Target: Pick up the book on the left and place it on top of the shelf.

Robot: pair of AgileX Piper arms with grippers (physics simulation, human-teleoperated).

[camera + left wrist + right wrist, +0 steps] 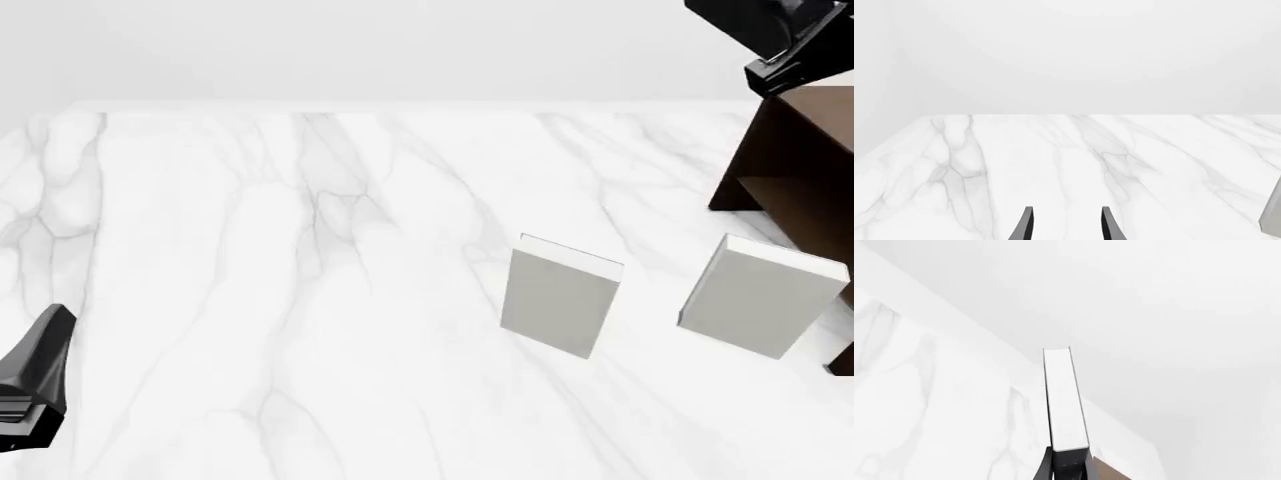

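One small book, clamped edge-on in the right gripper over the shelf, could topple off if released tilted; left gripper hangs apart.

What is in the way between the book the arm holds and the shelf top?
Nothing that shows. The right gripper holds the book just above the shelf, and both pale books stand lower down on the table.

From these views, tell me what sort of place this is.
Likely a simulated tabletop test scene: a marble-patterned table, blank white surroundings, two pale books standing by a brown shelf.
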